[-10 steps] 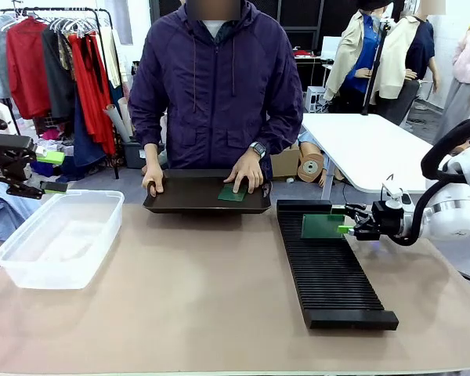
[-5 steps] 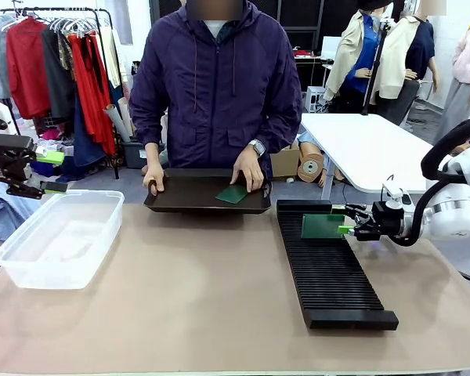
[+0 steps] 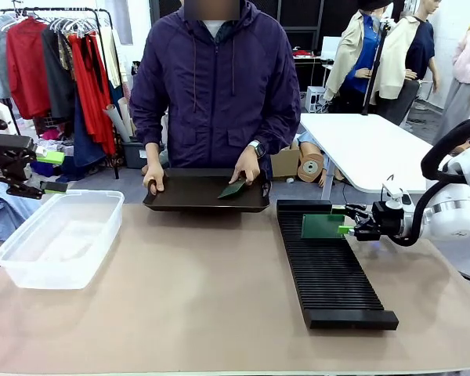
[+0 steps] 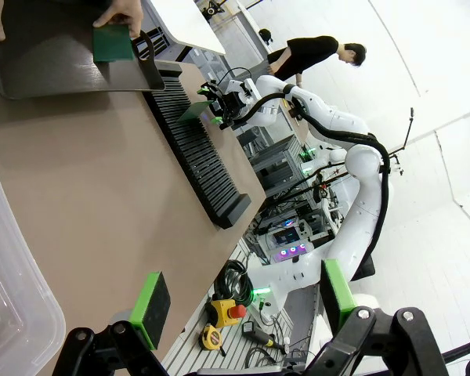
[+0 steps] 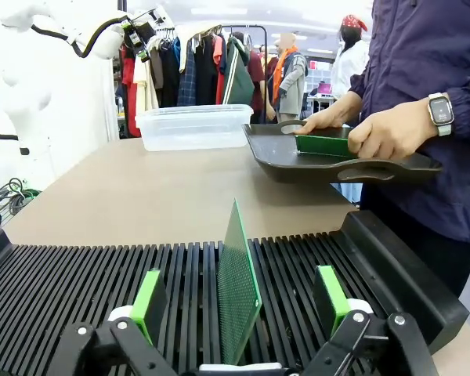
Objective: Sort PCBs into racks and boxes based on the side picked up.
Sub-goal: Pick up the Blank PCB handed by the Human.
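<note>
Whereas the dark-green circuit board (image 3: 232, 189) earlier lay flat, a hand (image 3: 247, 166) now tilts it beyond the black slotted rack (image 3: 333, 274); a paler gridded board (image 5: 236, 290) stands in the rack between released right jaws; left jaws likewise.

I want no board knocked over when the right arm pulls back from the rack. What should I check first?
1. Right gripper let go: ok, jaws open, pads clear of both faces.
2. PCB seated in the rack: ok, upright in a slot.
3. Next PCB ready for pickup: not ok, the person's hand holds it tilted on the tray.
4. Left gripper ready: ok, open near the box.
5. Box has room: ok.
</note>
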`<act>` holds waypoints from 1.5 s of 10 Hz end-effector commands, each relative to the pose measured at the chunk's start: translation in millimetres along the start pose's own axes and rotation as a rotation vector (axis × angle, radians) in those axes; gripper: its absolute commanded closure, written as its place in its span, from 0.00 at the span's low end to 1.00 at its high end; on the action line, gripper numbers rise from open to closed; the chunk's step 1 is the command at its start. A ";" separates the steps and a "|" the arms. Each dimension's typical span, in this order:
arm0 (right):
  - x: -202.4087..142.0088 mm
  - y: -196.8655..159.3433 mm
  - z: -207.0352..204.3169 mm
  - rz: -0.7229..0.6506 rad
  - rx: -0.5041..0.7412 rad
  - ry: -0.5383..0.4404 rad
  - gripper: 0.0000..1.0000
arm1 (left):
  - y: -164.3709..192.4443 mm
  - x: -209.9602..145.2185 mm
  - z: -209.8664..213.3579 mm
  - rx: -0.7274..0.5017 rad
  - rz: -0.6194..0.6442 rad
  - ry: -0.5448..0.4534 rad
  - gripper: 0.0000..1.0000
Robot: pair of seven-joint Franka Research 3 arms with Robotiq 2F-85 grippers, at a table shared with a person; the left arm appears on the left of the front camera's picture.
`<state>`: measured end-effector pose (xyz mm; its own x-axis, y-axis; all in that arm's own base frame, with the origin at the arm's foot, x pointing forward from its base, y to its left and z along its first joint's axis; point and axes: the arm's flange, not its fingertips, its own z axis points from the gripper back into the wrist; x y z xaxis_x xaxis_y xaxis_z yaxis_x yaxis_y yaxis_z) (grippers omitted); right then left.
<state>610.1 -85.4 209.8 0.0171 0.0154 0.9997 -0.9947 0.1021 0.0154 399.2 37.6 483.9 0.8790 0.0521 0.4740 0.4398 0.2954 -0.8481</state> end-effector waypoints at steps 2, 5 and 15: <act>3.2 -1.7 -1.0 0.007 -0.001 -0.003 0.00 | -2.0 0.1 0.5 -0.011 0.010 -0.004 0.00; 14.1 -4.0 -7.8 0.005 -0.002 0.007 0.00 | -2.0 0.1 0.5 -0.011 0.010 -0.004 0.00; 144.8 52.9 -75.1 -0.419 0.042 -0.049 0.00 | -2.0 0.1 0.5 -0.011 0.010 -0.004 0.00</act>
<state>578.4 -13.6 335.6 0.3337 -0.0243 0.9424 -0.9423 0.0207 0.3342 399.3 37.7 483.6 0.8793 0.0522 0.4734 0.4393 0.2953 -0.8484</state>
